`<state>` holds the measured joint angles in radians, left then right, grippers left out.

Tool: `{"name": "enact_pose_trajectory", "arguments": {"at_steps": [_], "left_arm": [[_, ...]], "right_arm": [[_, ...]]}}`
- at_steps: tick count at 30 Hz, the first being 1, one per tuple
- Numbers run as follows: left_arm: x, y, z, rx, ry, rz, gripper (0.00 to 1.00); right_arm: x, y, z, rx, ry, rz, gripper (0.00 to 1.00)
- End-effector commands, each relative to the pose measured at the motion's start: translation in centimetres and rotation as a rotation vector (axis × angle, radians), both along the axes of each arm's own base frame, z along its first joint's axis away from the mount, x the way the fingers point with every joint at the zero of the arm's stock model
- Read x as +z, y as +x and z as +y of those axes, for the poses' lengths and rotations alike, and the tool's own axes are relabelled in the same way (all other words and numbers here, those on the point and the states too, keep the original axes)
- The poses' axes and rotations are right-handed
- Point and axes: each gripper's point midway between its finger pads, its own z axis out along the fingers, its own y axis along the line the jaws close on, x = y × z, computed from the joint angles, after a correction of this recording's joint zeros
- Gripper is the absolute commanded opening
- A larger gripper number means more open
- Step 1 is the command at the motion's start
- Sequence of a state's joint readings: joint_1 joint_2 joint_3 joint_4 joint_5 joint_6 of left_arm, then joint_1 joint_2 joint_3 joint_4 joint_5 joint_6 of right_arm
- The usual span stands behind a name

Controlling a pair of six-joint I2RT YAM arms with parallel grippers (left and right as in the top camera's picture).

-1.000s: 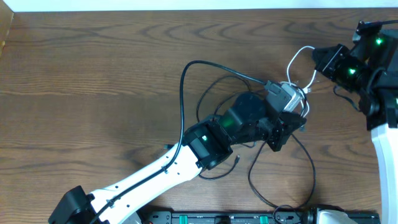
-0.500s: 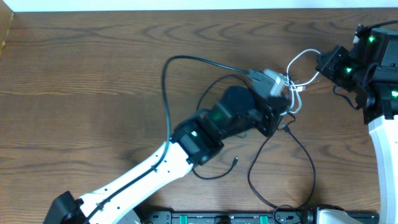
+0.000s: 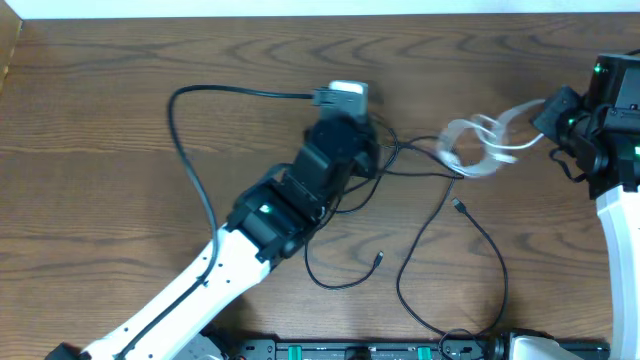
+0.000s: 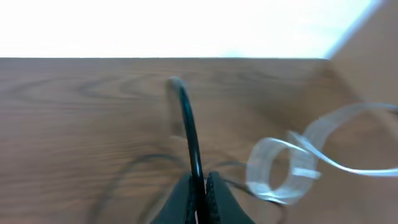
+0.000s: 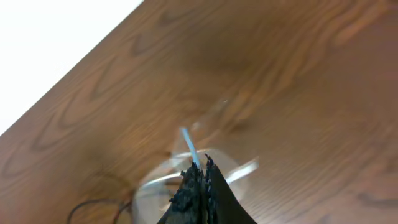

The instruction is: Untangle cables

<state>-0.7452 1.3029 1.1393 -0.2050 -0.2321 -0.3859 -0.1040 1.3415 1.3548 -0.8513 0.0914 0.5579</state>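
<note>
The black cable (image 3: 425, 173) runs from my left gripper (image 3: 378, 152) rightward to the white cable, then loops down toward the front edge. One small plug (image 3: 456, 205) lies mid-table and another end (image 3: 378, 258) lies nearer the front. My left gripper (image 4: 199, 190) is shut on the black cable (image 4: 188, 130), which rises from between the jaws. The white cable (image 3: 478, 150) is a blurred loop lifted off the table; it also shows in the left wrist view (image 4: 286, 168). My right gripper (image 3: 545, 115) is shut on its end (image 5: 188, 142), with the jaws (image 5: 199, 174) closed around it.
The left arm's own thick black wire (image 3: 185, 130) arcs over the wooden table (image 3: 120, 60) to the wrist camera (image 3: 346, 95). The right arm (image 3: 610, 130) stands at the right edge. A black rail (image 3: 330, 350) runs along the front edge.
My left gripper has moved up and left, pulling the black cable with it. My right gripper has moved right with the white cable, so the white loop has come away from the left gripper.
</note>
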Motion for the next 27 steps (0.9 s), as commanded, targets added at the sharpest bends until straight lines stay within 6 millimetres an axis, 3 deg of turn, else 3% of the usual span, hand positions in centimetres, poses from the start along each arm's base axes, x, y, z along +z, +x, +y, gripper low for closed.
{"name": "enact_pose_trajectory", "arguments": {"at_steps": [1, 4, 10, 13, 22, 27], "left_arm": [[0.8, 1.0, 4.8, 0.196, 0.077, -0.046, 0.08], [-0.1, 1.0, 6.4, 0.230, 0.115, -0.014, 0.08], [-1.6, 0.4, 6.2, 0.195, 0.150, 0.044, 0.08], [-2.7, 0.0, 6.3, 0.181, 0.180, 0.084, 0.08], [-5.3, -1.7, 7.5, 0.172, 0.280, 0.188, 0.08], [-5.8, -2.0, 7.8, 0.170, 0.300, 0.210, 0.08]], "right_arm": [[0.8, -0.3, -2.2, -0.066, -0.068, -0.006, 0.01], [0.8, -0.4, -2.6, -0.078, -0.064, -0.007, 0.01], [1.3, 0.1, -2.9, -0.085, -0.073, -0.036, 0.01], [2.1, 0.4, -3.9, -0.125, -0.116, -0.066, 0.01], [4.3, -0.2, -8.8, -0.291, -0.300, -0.102, 0.01], [4.8, -2.2, -13.5, -0.421, -0.356, -0.086, 0.01]]}}
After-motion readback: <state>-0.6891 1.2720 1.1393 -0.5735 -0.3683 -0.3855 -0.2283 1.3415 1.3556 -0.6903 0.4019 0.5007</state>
